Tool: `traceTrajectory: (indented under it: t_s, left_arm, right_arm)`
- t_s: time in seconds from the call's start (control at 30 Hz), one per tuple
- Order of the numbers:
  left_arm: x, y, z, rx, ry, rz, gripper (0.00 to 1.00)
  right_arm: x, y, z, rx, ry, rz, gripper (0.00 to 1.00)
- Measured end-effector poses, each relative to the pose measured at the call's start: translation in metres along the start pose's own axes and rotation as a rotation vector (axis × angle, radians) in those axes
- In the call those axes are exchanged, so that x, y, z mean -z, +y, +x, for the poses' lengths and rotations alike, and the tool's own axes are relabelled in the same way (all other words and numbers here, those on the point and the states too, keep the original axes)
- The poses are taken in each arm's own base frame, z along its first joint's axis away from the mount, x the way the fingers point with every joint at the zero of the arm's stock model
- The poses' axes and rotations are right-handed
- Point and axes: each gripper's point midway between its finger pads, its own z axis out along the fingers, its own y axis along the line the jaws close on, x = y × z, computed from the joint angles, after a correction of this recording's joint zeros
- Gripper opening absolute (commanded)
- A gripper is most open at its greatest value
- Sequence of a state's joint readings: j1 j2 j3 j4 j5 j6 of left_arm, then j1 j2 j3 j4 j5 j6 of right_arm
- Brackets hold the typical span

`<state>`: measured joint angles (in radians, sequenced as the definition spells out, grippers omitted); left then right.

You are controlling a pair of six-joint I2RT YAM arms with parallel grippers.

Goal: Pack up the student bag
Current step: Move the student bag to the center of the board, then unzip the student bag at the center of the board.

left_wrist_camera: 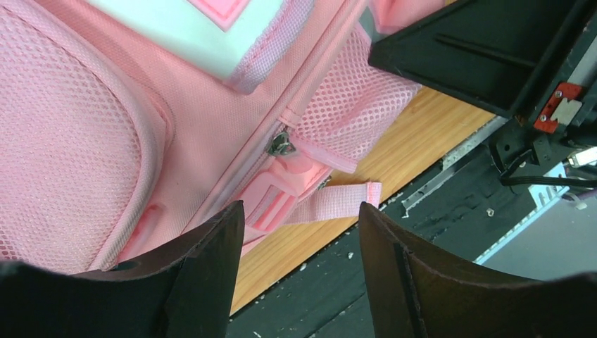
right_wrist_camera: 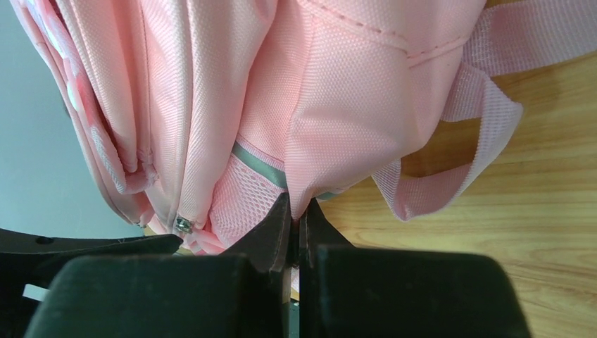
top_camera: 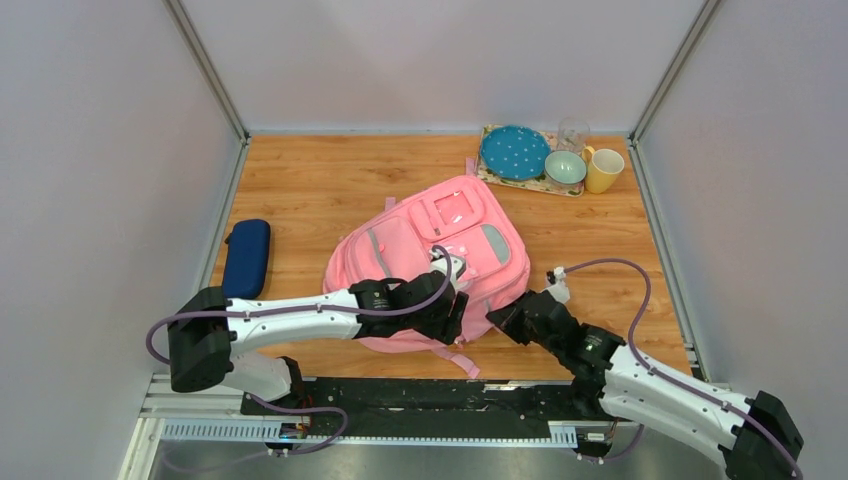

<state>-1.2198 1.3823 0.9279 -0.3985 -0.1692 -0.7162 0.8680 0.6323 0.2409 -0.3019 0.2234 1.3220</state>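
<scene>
- The student bag is laid flat at mid-table. Soft, light, limp fabric is expected, so seams, straps and zip pulls are the preferred holds.
- The navy case is placed well apart from it, the dishes right beside its top end; no obstruction is expected.
- The right gripper is clamped on a fabric fold at the bag's near-right corner.
- The left gripper is held with jaws apart, nothing between them, just short of the zip pull.

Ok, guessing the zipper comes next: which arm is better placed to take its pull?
Left, probably. The left gripper is open with the zipper pull just beyond its fingertips; the right gripper is shut on the student bag.
</scene>
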Motion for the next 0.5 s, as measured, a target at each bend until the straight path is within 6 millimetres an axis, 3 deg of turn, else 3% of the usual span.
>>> traceTrajectory:
  t_s: [0.5]
  left_arm:
    - [-0.018, 0.021, 0.006, -0.026, -0.002, -0.120, 0.62]
  right_arm:
    - [-0.003, 0.013, 0.011, 0.080, -0.003, 0.028, 0.00]
